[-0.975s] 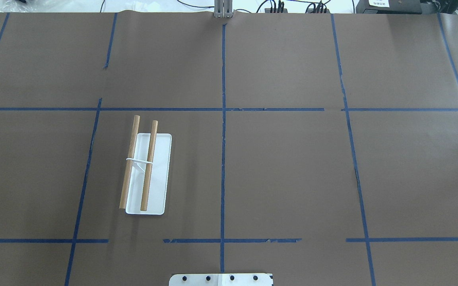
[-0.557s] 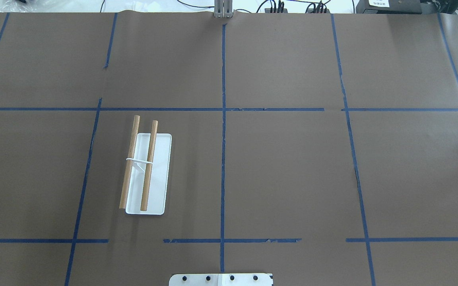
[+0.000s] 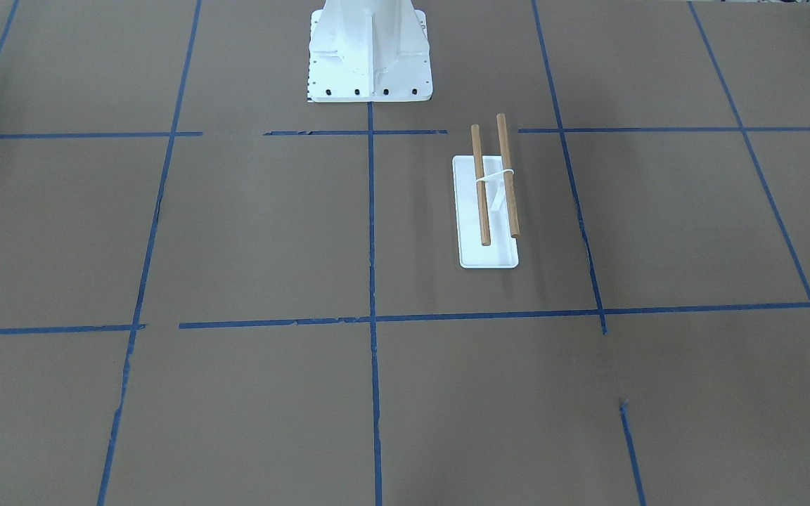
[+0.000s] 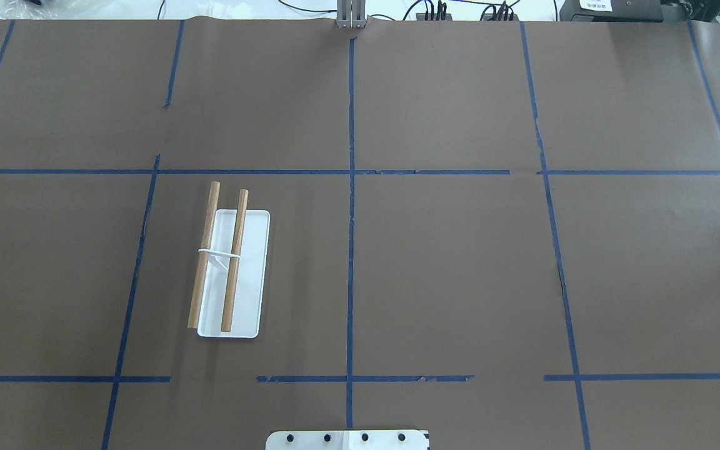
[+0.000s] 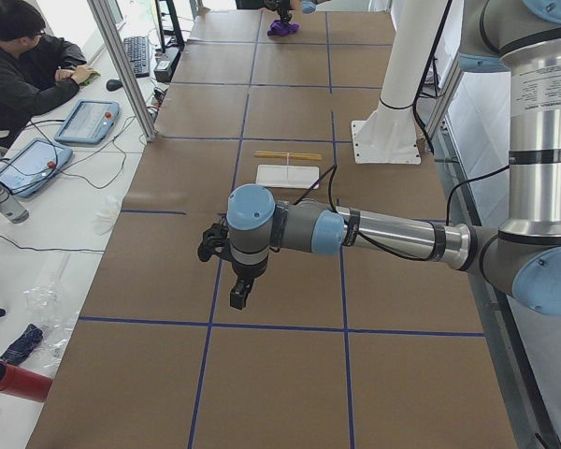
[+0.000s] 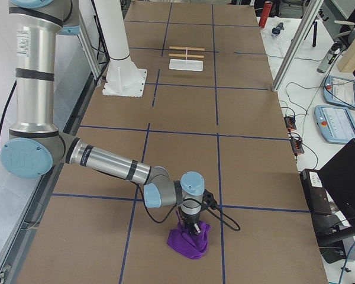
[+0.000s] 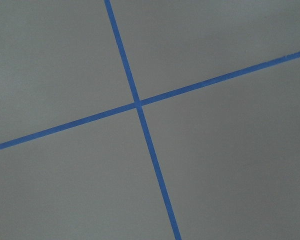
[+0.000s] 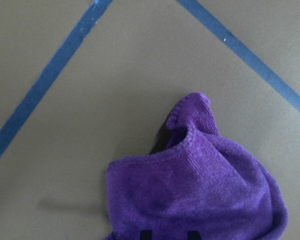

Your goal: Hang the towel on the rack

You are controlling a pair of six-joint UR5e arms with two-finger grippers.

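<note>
The purple towel [image 8: 200,190] [image 6: 189,241] lies bunched in a mound on the brown table, far off at the robot's right end, and shows small in the exterior left view [image 5: 282,28]. My right gripper [image 6: 192,228] is down on its top; its dark fingertips [image 8: 146,234] are apart on the cloth. The rack [image 4: 229,275], a white base with two wooden rods, stands on the left half [image 3: 489,211]. My left gripper [image 5: 239,297] hangs above bare table far from the rack; I cannot tell whether it is open or shut.
Blue tape lines [image 4: 350,187] divide the table into squares. The white robot pedestal [image 3: 370,49] stands at the near edge. An operator [image 5: 19,65] sits beside the table with tablets and cables.
</note>
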